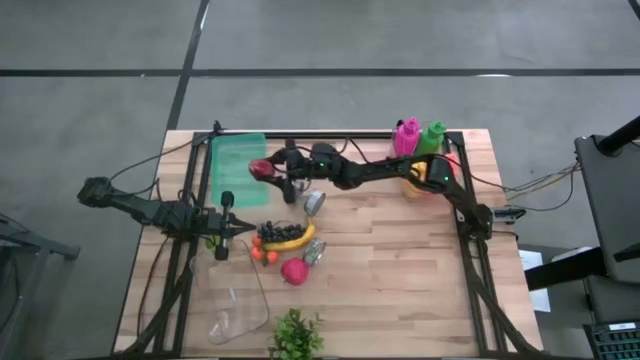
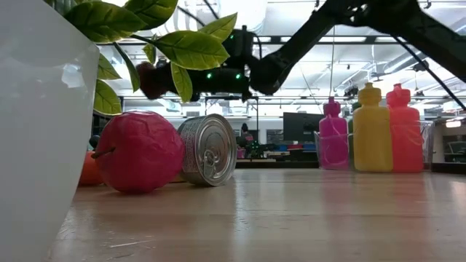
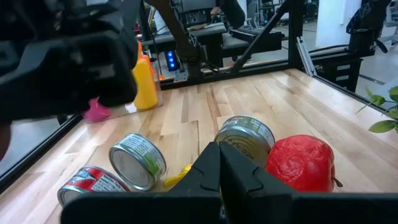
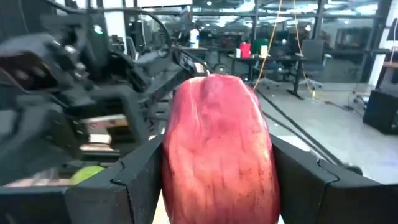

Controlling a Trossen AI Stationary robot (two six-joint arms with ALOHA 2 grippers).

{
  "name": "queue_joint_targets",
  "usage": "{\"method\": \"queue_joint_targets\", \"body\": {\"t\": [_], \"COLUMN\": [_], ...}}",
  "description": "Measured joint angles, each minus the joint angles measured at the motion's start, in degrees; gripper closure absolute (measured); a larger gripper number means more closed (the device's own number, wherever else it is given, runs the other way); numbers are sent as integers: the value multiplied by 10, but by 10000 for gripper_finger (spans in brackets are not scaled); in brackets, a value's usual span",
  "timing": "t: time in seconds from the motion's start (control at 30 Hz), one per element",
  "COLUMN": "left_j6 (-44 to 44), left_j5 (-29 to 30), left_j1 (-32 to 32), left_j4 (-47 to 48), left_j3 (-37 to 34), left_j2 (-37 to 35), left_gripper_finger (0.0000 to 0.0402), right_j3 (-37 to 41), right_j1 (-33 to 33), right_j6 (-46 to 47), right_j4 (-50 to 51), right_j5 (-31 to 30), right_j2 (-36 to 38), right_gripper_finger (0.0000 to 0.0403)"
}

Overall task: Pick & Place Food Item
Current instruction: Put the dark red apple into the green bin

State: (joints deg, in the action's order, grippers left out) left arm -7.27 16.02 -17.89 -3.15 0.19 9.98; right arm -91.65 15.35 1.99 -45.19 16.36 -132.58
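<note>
The right gripper (image 1: 268, 170) clasps a red apple (image 4: 217, 149) between its fingers (image 4: 134, 177), held in the air at the edge of the green tray (image 1: 232, 160), while the left gripper (image 1: 238, 230), clenched empty, rests beside the banana (image 1: 292, 240) and cans (image 3: 138, 162).

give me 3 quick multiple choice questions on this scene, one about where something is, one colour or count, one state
1. Where is the red fruit held by the right end effector?
A. above the green tray
B. beside the bottles
C. on the floor

2. How many bottles stand together in the low view?
A. one
B. four
C. five

3. The left end effector is:
A. shut, empty
B. open wide
C. holding a can

Answers: 1 A, the high view shows it at the tray's edge. 2 B, pink, green, yellow, red. 3 A, its fingers meet.
</note>
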Motion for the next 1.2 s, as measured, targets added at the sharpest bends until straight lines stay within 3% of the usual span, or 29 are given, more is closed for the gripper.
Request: {"method": "queue_joint_targets", "body": {"t": [0.57, 1.2], "left_j6": [-1, -2], "left_j5": [0, 0], "left_j1": [0, 0], "left_j4": [0, 0], "left_j3": [0, 0], "left_j2": [0, 0], "left_gripper_finger": [402, 402], "right_j3": [-122, -145], "right_j1": [6, 3], "right_j6": [8, 4], "right_j4": [125, 252], "right_j5": [-2, 3], "right_j2": [-84, -92], "right_gripper_finger": [163, 163]}}
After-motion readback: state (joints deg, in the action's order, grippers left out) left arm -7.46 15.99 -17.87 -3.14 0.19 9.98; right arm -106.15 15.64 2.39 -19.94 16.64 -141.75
